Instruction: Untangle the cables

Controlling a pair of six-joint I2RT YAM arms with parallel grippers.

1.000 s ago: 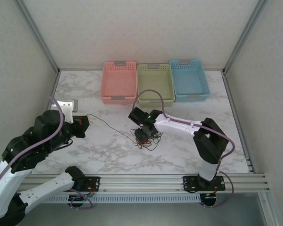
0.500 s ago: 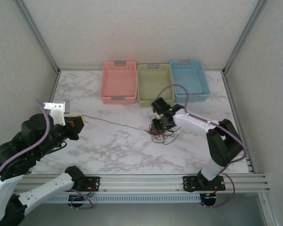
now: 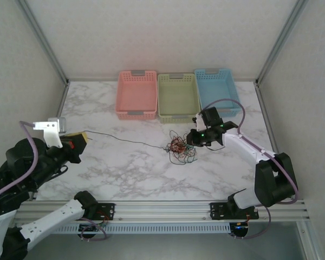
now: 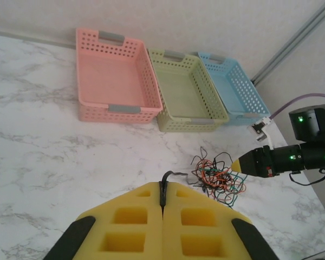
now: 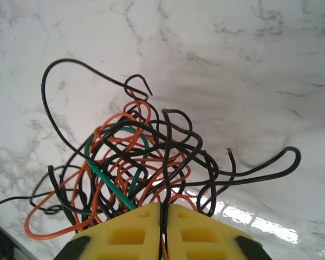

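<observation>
The cables lie in a tangle [image 3: 180,149] of black, red-orange and green wire on the marble table, right of centre. My right gripper [image 3: 190,140] sits at the tangle's right edge. In the right wrist view its yellow pads [image 5: 135,233] are shut on a black cable [image 5: 166,162] rising out of the knot [image 5: 124,162]. One thin black cable [image 3: 127,139] runs almost straight from the tangle to my left gripper [image 3: 82,140] far at the left. The left gripper [image 4: 163,190] is shut on that cable's end [image 4: 170,176], with the tangle [image 4: 216,177] beyond it.
Three baskets stand in a row at the back: pink [image 3: 136,95], green [image 3: 178,97] and blue [image 3: 217,92]. The green one is just behind the tangle. Aluminium frame posts and walls [image 3: 43,40] bound the table, and a rail [image 3: 162,208] runs along the near edge.
The right gripper slid right with the tangle and shut on a black cable. The left gripper drew back to the left, pulling its black cable out long and nearly straight.
</observation>
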